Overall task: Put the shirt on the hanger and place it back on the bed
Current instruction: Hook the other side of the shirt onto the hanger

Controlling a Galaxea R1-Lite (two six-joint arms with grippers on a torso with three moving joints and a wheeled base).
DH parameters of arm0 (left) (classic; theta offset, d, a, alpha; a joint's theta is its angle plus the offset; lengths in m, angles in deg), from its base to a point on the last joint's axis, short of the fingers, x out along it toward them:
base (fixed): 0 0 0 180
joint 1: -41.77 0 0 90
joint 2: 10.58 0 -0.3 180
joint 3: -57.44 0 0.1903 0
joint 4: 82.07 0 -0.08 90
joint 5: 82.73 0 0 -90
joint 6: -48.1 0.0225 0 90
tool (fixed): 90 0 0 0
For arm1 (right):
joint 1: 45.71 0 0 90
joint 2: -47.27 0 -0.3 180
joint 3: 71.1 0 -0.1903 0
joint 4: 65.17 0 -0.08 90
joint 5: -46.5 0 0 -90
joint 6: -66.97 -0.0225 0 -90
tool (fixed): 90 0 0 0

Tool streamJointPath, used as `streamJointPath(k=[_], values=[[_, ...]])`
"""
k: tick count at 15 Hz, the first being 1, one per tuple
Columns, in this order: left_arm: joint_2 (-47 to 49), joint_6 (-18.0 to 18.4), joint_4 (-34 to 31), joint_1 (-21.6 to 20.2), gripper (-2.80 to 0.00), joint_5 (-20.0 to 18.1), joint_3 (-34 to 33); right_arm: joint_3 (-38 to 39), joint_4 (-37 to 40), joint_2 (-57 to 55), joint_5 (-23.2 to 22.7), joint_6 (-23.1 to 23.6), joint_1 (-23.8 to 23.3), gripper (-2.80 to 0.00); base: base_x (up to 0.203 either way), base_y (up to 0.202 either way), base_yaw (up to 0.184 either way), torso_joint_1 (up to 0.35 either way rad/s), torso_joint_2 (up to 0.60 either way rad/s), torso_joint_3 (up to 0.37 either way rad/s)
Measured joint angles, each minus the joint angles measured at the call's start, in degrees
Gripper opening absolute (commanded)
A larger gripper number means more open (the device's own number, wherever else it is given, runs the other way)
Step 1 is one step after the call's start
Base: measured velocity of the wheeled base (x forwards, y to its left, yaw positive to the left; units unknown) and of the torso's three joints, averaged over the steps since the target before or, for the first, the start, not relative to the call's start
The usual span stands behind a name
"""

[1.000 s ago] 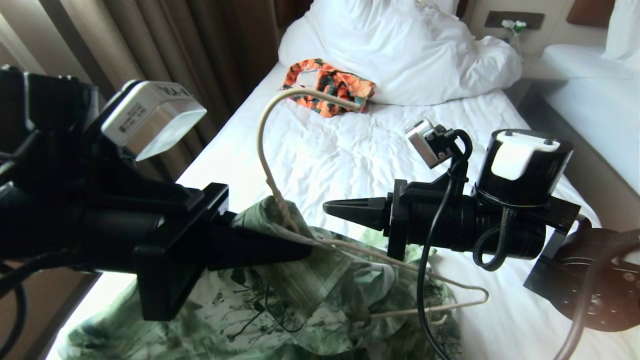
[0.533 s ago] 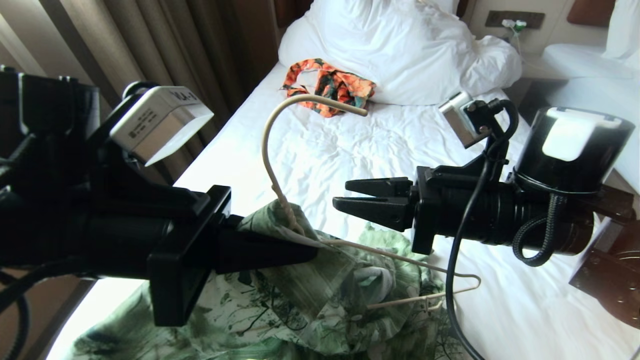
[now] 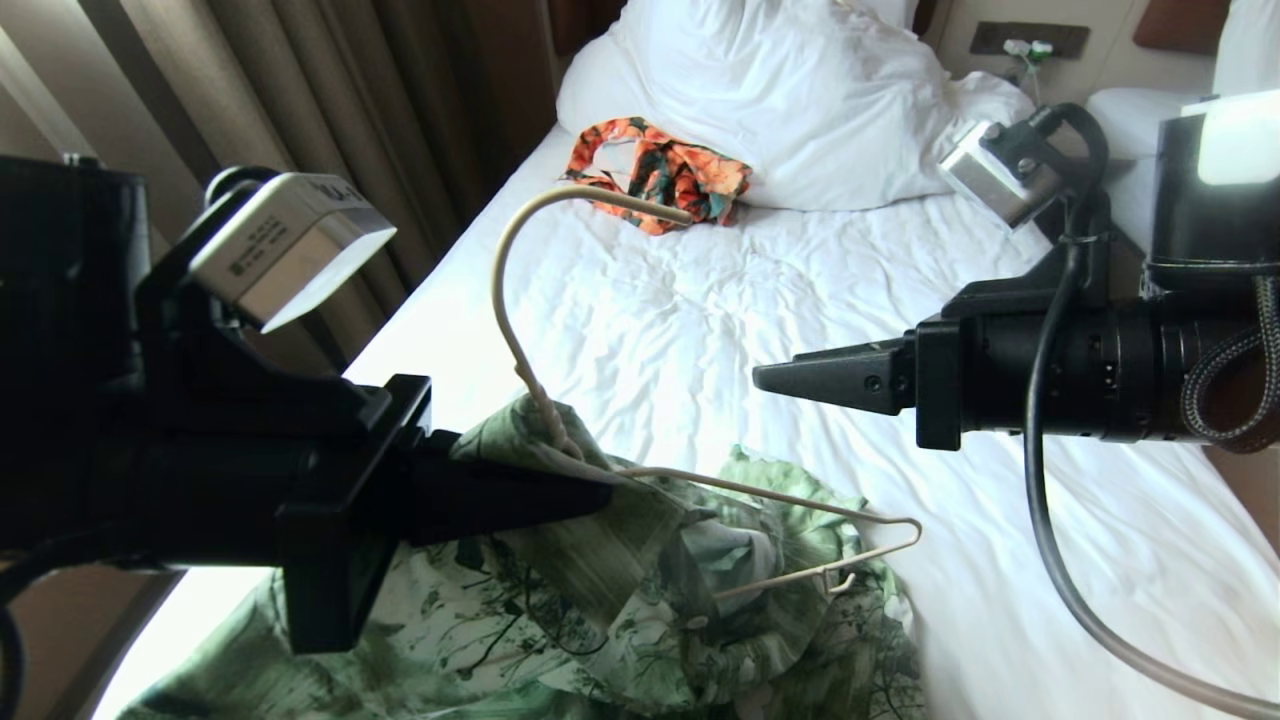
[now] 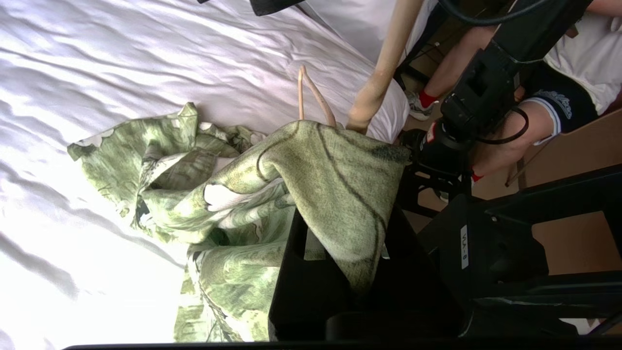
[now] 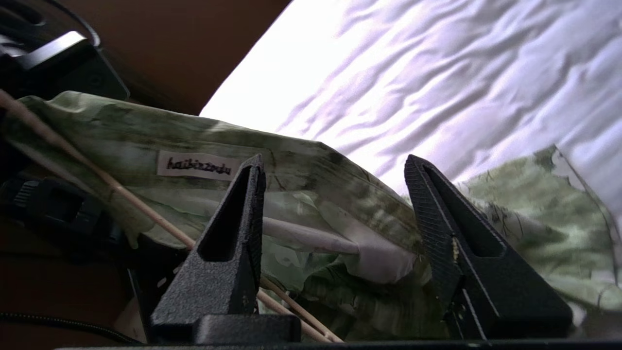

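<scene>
- Shirt [image 3: 620, 600]: one, soft thin cloth, light green with dark leaf lines and white flowers; crumpled at the near edge of the bed, its collar part lifted and draped over the left gripper; a small white label with dark script shows on the inside in the right wrist view.
- Hanger [image 3: 560, 330]: one, thin cream wire, triangular frame with a long curved hook; the hook arches up above the shirt, one shoulder end pokes out bare to the right of the cloth, the rest of the frame lies inside the folds.
- Left gripper [image 3: 590, 490]: black, tapered fingers pinched together at the base of the hook, on the shirt's collar cloth and the hanger's neck; cloth hangs over its body in the left wrist view.
- Right gripper [image 5: 335, 165]: black, two wedge-shaped fingers with ribbed inner faces, spread wide with nothing between them; it hangs above the sheet to the right of the shirt, apart from both shirt and hanger.
- Bed [image 3: 760, 330]: one in use, wrinkled white sheet, bunched white duvet [image 3: 800, 100] at the head.
- Orange-and-teal garment [image 3: 660, 175]: one, crumpled, lying just before the duvet.
- Second white bed [image 3: 1130, 130]: partly seen at far right.
- Brown curtains [image 3: 300, 110]: hanging in folds along the left.
- Person's legs [image 4: 466, 63]: bare, red socks, beside the bed.
</scene>
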Motion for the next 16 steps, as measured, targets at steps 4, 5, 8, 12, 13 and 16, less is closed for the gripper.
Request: streamJointPath(k=[4,5,8,12,13,16], values=[[-1.18,-2.15,0.04,0.07,-2.8,1.84,0.19,-3.47,9.64,-1.14,3.94,-1.7,-0.63,-2.8,0.0,0.0,0.0,0.0,0.0,0.0],[-1.39,-2.13,0.04,0.05,-2.8,2.29,0.21,-3.0,9.05,-1.21,3.77,-1.39,-0.65,-2.8,0.0,0.0,0.0,0.0,0.0,0.0],[-1.89,-2.19,-0.05,0.07,-2.8,2.72,0.09,-1.46,7.95,-1.77,4.5,-0.35,-0.78,-2.8,0.0,0.0,0.0,0.0,0.0,0.0],[-2.36,-2.29,-0.56,2.68,-2.8,4.91,-0.31,-1.46,8.79,-5.56,5.53,0.35,-2.01,-2.8,0.0,0.0,0.0,0.0,0.0,0.0],[-2.57,-2.35,-0.49,3.53,-2.8,5.71,-0.65,-2.2,9.21,-7.23,5.54,0.54,-1.99,-2.8,0.0,0.0,0.0,0.0,0.0,0.0],[-3.3,-4.36,-0.38,5.94,-2.8,6.21,-1.54,-6.23,12.59,-12.38,5.23,2.45,-1.69,-2.8,0.0,0.0,0.0,0.0,0.0,0.0]])
